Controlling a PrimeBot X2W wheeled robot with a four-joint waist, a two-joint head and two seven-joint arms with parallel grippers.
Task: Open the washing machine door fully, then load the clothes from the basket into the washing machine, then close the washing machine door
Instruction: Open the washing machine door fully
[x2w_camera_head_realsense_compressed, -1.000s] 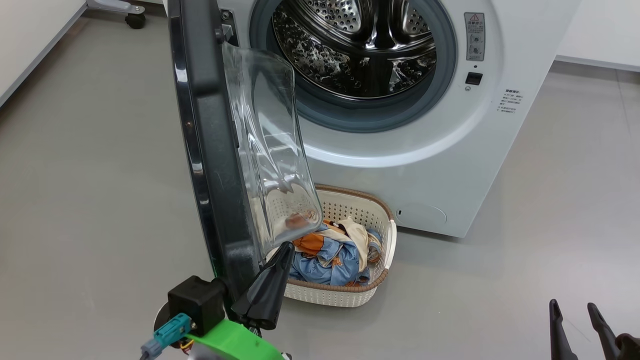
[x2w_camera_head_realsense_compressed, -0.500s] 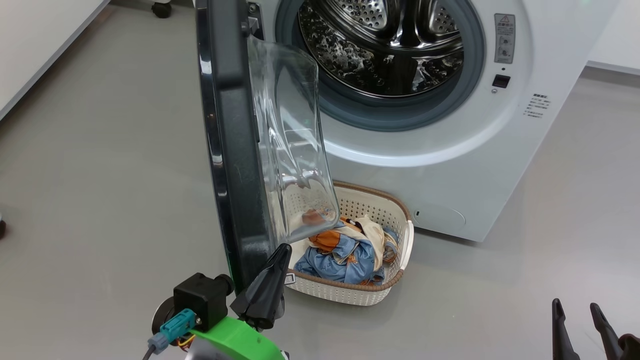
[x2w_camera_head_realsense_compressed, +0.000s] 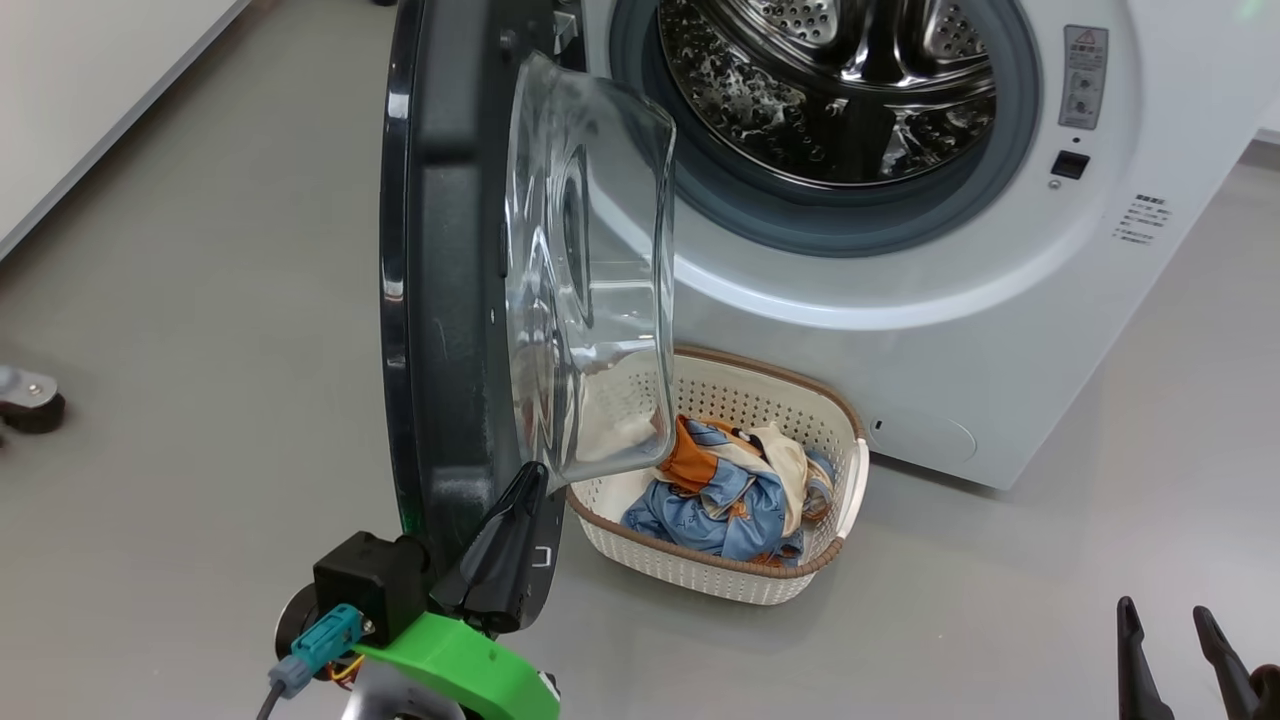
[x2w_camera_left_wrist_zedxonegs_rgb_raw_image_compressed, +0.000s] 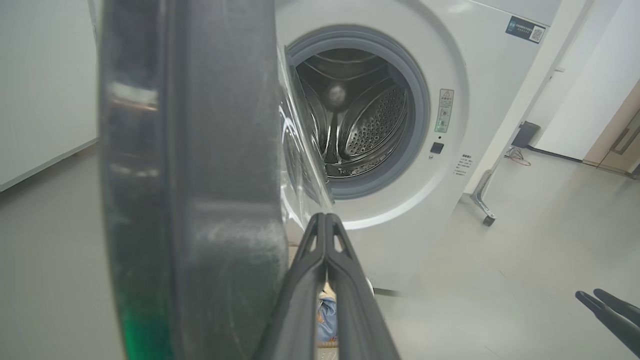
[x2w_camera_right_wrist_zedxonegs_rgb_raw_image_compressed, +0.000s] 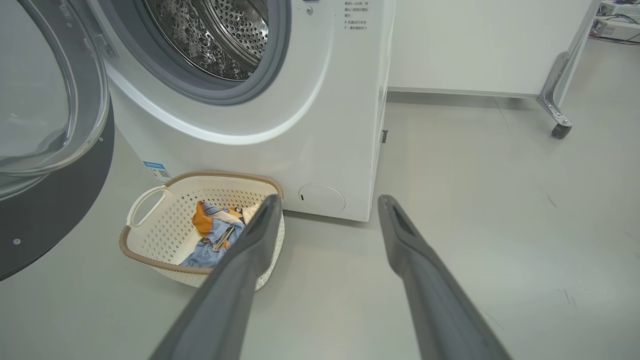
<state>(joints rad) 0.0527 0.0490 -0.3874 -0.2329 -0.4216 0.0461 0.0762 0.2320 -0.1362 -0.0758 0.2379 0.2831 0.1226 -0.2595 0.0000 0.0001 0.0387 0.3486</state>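
door (x2w_camera_head_realsense_compressed: 440, 300) stood open, edge-on to the head camera, top cut off by the frame. its glass bowl (x2w_camera_head_realsense_compressed: 590, 280) bulged toward the washing machine (x2w_camera_head_realsense_compressed: 1000, 330) and hid the near-left end of the basket (x2w_camera_head_realsense_compressed: 740, 575); basket wall looked warped through the glass. in the left wrist view the door rim was very close and blurred. machine top out of frame, drum (x2w_camera_head_realsense_compressed: 840, 80) only partly seen, looked bare where it showed. small labels on the machine front too small to read.

left gripper (x2w_camera_left_wrist_zedxonegs_rgb_raw_image_compressed: 324, 220) had its fingers pressed together with nothing between them, lying along the inner lower edge of the door; contact with the door could not be confirmed. right gripper (x2w_camera_right_wrist_zedxonegs_rgb_raw_image_compressed: 327, 200) was spread wide and empty, low over the floor, well apart from the basket; in the head view the bottom edge cut it off.

basket sat on the floor just in front of the machine, below the opening. clothes (x2w_camera_head_realsense_compressed: 730, 490) lay bunched inside it, blue with orange and cream.

floor (x2w_camera_head_realsense_compressed: 200, 300) was smooth grey, a little glossy. white walls round it. a caster (x2w_camera_head_realsense_compressed: 30, 405) at far left, and a metal leg with a wheel (x2w_camera_right_wrist_zedxonegs_rgb_raw_image_compressed: 555, 100) to the machine's right.
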